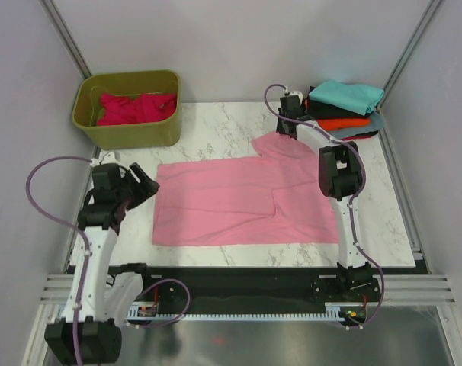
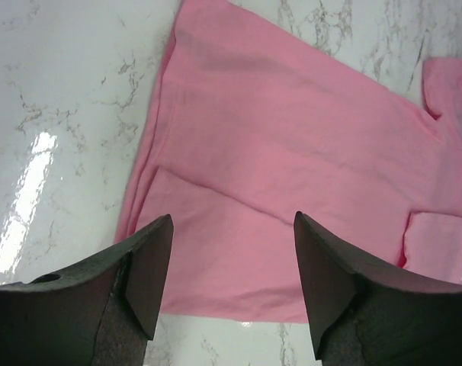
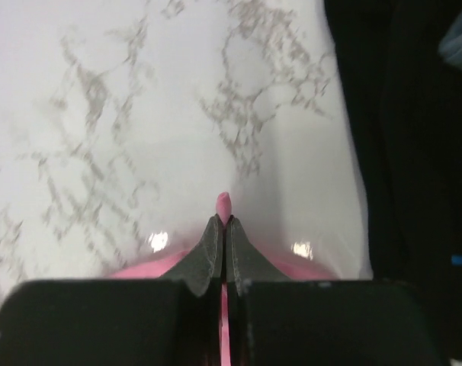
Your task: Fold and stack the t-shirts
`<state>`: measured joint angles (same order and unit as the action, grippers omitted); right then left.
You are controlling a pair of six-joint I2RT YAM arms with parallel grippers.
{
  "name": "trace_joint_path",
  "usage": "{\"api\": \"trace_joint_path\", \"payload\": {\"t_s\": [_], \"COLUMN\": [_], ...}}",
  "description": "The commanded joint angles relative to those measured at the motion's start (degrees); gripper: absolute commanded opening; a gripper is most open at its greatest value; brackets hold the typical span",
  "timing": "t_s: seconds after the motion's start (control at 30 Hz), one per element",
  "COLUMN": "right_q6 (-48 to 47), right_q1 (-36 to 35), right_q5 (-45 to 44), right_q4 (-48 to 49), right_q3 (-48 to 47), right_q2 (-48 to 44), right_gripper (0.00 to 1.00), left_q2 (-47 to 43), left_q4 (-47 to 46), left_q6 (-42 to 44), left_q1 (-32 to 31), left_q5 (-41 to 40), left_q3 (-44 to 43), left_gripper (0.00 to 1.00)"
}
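Item: light pink t-shirt (image 1: 239,202), spread flat across the middle of the white marble-patterned table (image 1: 383,229), with one sleeve reaching toward the far right. Right gripper (image 1: 281,131) is at that sleeve's far edge, its jaws pressed together on a small fold of pink cloth whose tip shows just past the fingertips (image 3: 224,221). Left gripper (image 1: 143,183) is just beside the shirt's left edge, jaws apart with nothing between them. Far left: olive-green tub (image 1: 86,114) holding a crumpled crimson t-shirt (image 1: 136,107). Far right corner: stack of folded t-shirts (image 1: 345,110), teal on top with orange and black beneath, close beside the right gripper. Surround: pale panel walls, metal corner posts.
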<state>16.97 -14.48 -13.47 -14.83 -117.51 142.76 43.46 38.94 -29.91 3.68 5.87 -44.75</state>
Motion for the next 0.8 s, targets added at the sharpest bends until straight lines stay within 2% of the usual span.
{"api": "trace_joint_path", "payload": {"t_s": [0.0, 0.07, 0.2, 0.23, 0.37, 0.57, 0.77], "right_q6": [-0.80, -0.10, 1.74, 1.92, 2.45, 4.29, 5.26], "right_q1": [-0.55, -0.55, -0.72, -0.72, -0.64, -0.64, -0.64], "right_q5": [5.73, 7.93, 10.66, 11.10, 13.12, 15.41, 17.43], "right_q4": [1.55, 1.82, 6.19, 7.00, 8.06, 10.78, 11.93], "right_q3": [5.08, 7.46, 17.98, 19.67, 25.22, 33.91, 37.17], "right_q2": [-10.28, -12.58, -20.21, -21.37, -25.94, -32.35, -34.83], "right_gripper": [0.00, 0.00, 0.00, 0.00, 0.00, 0.00, 0.00], "left_q2": [8.71, 16.97, 30.95, 36.98, 49.85, 58.39, 61.47], "left_q4": [-8.59, -9.93, -15.63, -16.95, -19.16, -24.17, -27.16], "left_q6": [1.70, 0.30, -2.34, -1.82, -2.17, -1.47, 0.29], "left_q1": [0.18, 0.10, -0.34, -0.52, -0.61, -1.66, -1.92], "left_q5": [-2.26, -2.97, -9.46, -10.86, -12.38, -10.44, -9.30], "left_q3": [-4.81, -8.50, -13.95, -16.13, -20.98, -22.31, -23.54], "left_gripper": [0.72, 0.71, 0.68, 0.67, 0.62, 0.60, 0.60]}}
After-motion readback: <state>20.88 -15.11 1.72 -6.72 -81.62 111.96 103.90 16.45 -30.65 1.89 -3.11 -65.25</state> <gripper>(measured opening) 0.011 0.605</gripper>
